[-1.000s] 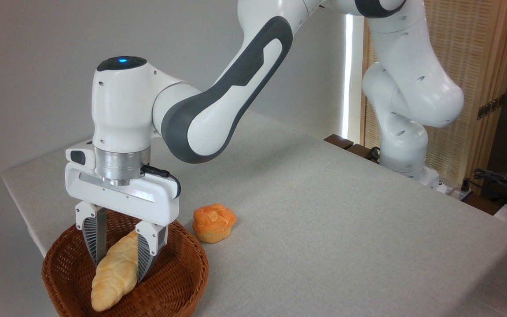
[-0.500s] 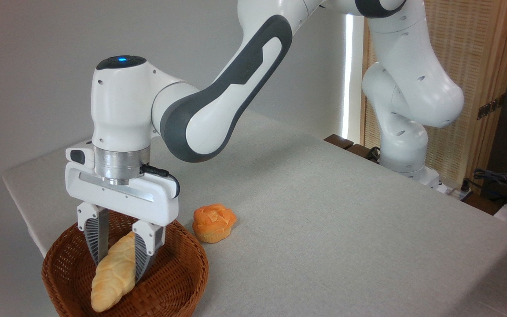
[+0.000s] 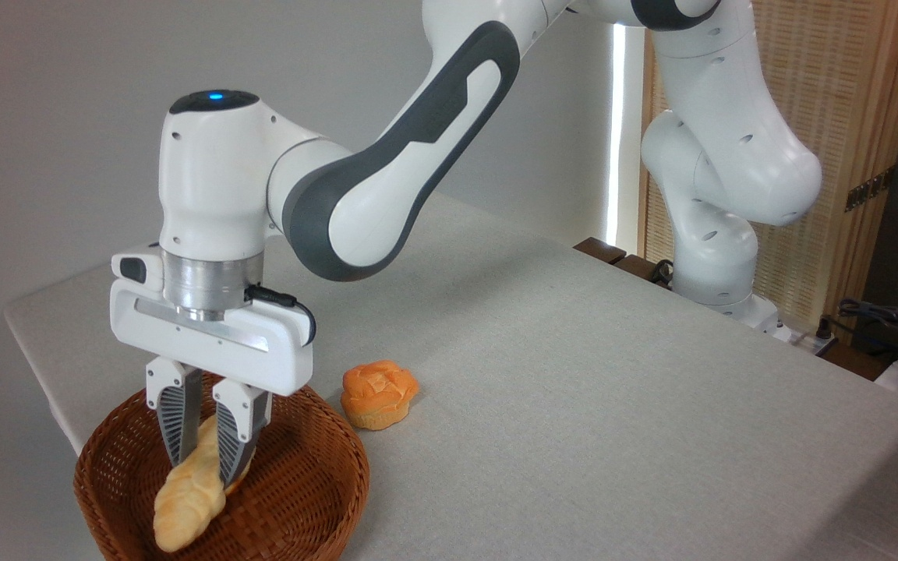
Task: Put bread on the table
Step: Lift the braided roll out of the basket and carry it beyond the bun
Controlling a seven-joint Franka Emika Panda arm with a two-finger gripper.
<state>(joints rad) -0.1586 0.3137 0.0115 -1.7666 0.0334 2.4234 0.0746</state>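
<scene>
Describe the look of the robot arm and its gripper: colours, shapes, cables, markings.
The arm is glossy white with rounded joints and dark grey inlays. A blue light glows on the wrist cap. Below a silver ring sits a white boxy hand with a thin black cable. The gripper has two grey ribbed fingers on white mounts.

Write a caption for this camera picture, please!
Gripper shut on the bread inside the wicker basket.

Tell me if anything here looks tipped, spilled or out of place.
Nothing spilled. The bread hangs tilted in the gripper, low end inside the wicker basket. The orange bun sits alone on the table beside the basket.
</scene>
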